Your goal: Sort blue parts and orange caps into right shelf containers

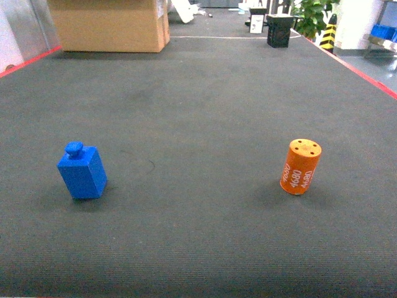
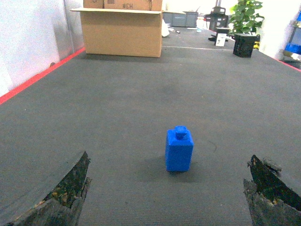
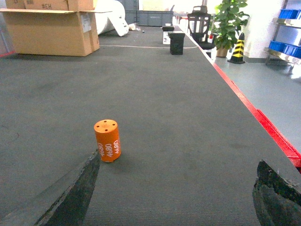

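Observation:
A blue part (image 1: 82, 172), a block with a small knob on top, stands on the dark mat at the left. An orange cap (image 1: 301, 166), a cylinder printed 4680, stands upright at the right. Neither gripper shows in the head view. In the left wrist view my left gripper (image 2: 167, 190) is open, with the blue part (image 2: 179, 149) standing ahead of it, centred between the fingers and apart from them. My right gripper (image 3: 176, 188) is open too; the orange cap (image 3: 107, 141) stands just ahead of its left finger (image 3: 77, 190). Blue shelf containers (image 3: 286, 48) show far off at the right.
A large cardboard box (image 1: 108, 25) sits at the far left of the mat and a small black crate (image 1: 280, 30) at the far right. Red lines (image 1: 366, 71) mark the mat's side edges. A plant (image 1: 313, 15) and a striped cone (image 1: 328, 34) stand beyond.

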You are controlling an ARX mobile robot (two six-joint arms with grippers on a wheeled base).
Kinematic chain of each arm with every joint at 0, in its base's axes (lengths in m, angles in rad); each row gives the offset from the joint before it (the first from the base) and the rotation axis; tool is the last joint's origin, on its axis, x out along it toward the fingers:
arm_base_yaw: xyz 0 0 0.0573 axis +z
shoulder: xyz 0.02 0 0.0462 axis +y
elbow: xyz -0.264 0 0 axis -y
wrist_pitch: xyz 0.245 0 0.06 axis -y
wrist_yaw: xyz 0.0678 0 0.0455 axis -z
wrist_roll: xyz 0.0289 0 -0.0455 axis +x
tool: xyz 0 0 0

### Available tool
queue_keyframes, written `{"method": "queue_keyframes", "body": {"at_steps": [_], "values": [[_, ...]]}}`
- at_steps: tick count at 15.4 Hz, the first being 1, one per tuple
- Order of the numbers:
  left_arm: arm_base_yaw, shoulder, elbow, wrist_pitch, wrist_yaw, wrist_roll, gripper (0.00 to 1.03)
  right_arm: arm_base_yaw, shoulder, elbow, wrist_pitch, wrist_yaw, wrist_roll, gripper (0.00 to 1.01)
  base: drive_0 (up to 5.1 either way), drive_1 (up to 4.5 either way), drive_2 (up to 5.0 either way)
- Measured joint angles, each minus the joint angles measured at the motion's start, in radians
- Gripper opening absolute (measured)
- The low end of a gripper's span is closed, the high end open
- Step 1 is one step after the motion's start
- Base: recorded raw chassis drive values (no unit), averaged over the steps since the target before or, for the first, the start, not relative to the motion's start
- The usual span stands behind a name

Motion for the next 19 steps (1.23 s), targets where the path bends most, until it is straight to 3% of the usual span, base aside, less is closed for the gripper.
{"method": "queue_keyframes", "body": {"at_steps": [5, 6, 7, 8, 9, 11, 13, 16, 19], "values": [[0.0, 0.0, 0.0, 0.0, 0.0, 0.0, 0.98, 0.0, 0.0, 0.0, 0.0, 0.0, 0.0, 0.98, 0.0, 0.0, 0.0], [-0.046, 0.029, 0.019, -0.061, -0.113, -0.015, 0.98, 0.021, 0.015, 0.005, -0.027, 0.064, 0.006, 0.98, 0.0, 0.0, 0.0], [-0.142, 0.185, 0.041, 0.019, -0.29, -0.035, 0.98, 0.127, 0.144, 0.016, 0.032, 0.257, 0.019, 0.98, 0.0, 0.0, 0.0], [-0.154, 0.339, 0.068, 0.15, -0.337, -0.034, 0.98, 0.173, 0.299, 0.03, 0.158, 0.335, 0.035, 0.98, 0.0, 0.0, 0.0], [-0.127, 0.47, 0.098, 0.277, -0.341, -0.035, 0.98, 0.177, 0.432, 0.053, 0.291, 0.354, 0.05, 0.98, 0.0, 0.0, 0.0], [-0.11, 0.789, 0.201, 0.542, -0.258, -0.043, 0.98, 0.219, 0.78, 0.159, 0.608, 0.332, 0.059, 0.98, 0.0, 0.0, 0.0], [-0.111, 1.136, 0.34, 0.721, -0.187, -0.05, 0.98, 0.267, 1.169, 0.3, 0.85, 0.313, 0.064, 0.98, 0.0, 0.0, 0.0], [-0.119, 1.514, 0.522, 0.742, -0.153, -0.071, 0.98, 0.32, 1.589, 0.469, 0.919, 0.31, 0.097, 0.98, 0.0, 0.0, 0.0], [-0.158, 1.654, 0.602, 0.785, -0.14, -0.091, 0.98, 0.322, 1.778, 0.6, 0.908, 0.305, 0.129, 0.98, 0.0, 0.0, 0.0]]}}
